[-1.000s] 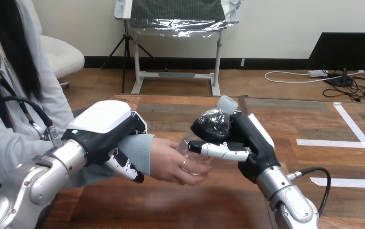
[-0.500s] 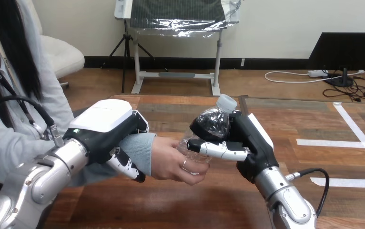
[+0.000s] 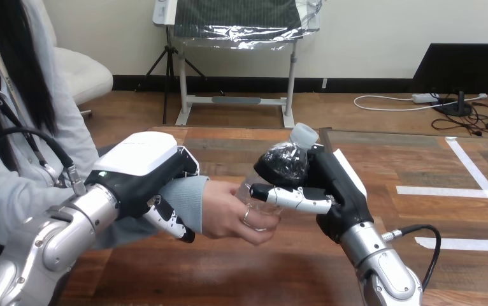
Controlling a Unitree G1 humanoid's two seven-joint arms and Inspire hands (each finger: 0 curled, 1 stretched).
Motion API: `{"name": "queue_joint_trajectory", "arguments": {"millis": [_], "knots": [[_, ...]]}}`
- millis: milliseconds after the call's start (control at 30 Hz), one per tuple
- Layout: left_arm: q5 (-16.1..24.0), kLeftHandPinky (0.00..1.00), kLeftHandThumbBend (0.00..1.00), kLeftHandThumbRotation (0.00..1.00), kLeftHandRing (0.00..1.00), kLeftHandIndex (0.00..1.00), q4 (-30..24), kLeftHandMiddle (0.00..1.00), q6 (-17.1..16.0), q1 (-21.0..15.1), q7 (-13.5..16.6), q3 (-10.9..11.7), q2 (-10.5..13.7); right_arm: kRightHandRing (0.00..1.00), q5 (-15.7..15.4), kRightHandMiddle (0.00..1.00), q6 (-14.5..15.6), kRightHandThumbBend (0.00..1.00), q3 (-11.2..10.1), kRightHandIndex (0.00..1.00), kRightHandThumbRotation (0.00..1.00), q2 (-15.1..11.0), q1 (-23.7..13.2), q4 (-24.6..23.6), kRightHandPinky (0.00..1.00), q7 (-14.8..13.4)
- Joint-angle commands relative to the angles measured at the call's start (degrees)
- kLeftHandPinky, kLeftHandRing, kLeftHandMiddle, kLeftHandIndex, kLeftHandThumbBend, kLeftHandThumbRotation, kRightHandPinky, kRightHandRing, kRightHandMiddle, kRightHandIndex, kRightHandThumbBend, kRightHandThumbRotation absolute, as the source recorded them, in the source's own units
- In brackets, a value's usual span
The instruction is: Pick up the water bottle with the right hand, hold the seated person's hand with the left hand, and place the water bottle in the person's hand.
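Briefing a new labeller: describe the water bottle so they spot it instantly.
Over the middle of the wooden table is the robot's right hand. The water bottle is tilted in its grip, lower end against the person's hand. It is the one clear plastic thing there, with a white cap.

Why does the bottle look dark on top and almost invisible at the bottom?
In the head view the water bottle is clear plastic. Its top looks dark, probably because the black right robot hand shows through it. Lower down it nearly vanishes against the table and the person's hand. The white cap stands out, and light gleams on the white shell of the left robot hand.
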Motion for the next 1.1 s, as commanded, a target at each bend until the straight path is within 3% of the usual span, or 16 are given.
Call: {"name": "queue_joint_trajectory", "arguments": {"millis": [0,567,833,1067], "knots": [[-0.4,0.21,0.84,0.00,0.26,0.32,-4.2,0.33,-0.8,-8.7,2.9,1.3,-2.2,0.31,-0.6,0.41,-1.2,0.70,2.8,0.43,0.00,4.0,-3.3,-5.0,0.26,-0.2],[-0.6,0.24,0.85,0.00,0.27,0.33,-3.7,0.33,-1.7,-8.0,3.2,1.4,-1.7,0.33,-0.8,0.42,1.2,0.69,2.4,0.44,0.00,3.3,-3.4,-5.8,0.27,-1.8],[-0.1,0.29,0.85,0.00,0.31,0.37,-4.9,0.37,-0.4,-7.3,2.0,1.5,-1.1,0.36,-3.8,0.46,-0.1,0.73,2.9,0.47,0.00,2.2,-3.5,-5.7,0.28,-4.9],[-0.3,0.37,0.88,0.02,0.40,0.49,-6.0,0.45,0.7,-6.6,1.4,1.9,-1.1,0.48,-6.1,0.56,-1.0,0.78,3.0,0.55,0.00,1.8,-3.6,-5.6,0.39,-7.3]]}}
